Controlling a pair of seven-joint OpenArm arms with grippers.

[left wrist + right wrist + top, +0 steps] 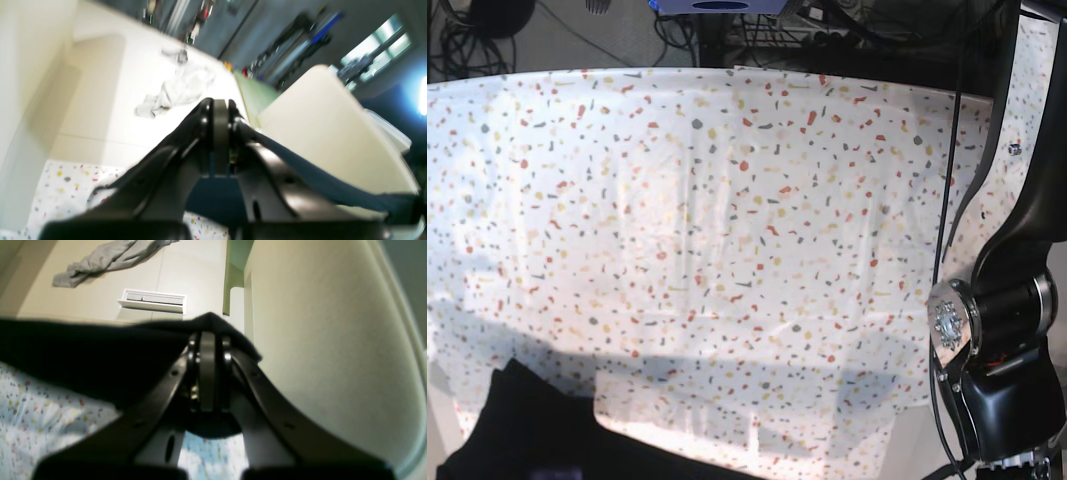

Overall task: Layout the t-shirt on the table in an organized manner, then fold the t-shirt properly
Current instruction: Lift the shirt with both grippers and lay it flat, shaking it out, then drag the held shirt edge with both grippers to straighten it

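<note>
My left gripper (220,104) is shut, and a band of the dark t-shirt (310,176) runs taut from its closed tips away to the right. The right gripper (208,335) is shut too, with the black t-shirt (86,356) draped over its tips and spreading left. Both hang above the speckled table (63,186) (33,413). In the base view the t-shirt (517,430) shows only as a black mass at the bottom left edge of the table (727,250). Neither gripper shows in that view.
The arm carrying the left wrist camera (1002,320) stands at the table's right edge. A cream curved panel (327,133) (333,340) rises beside both grippers. A grey garment (180,90) (110,256) lies on a pale surface beyond. Cables (487,30) run behind the table.
</note>
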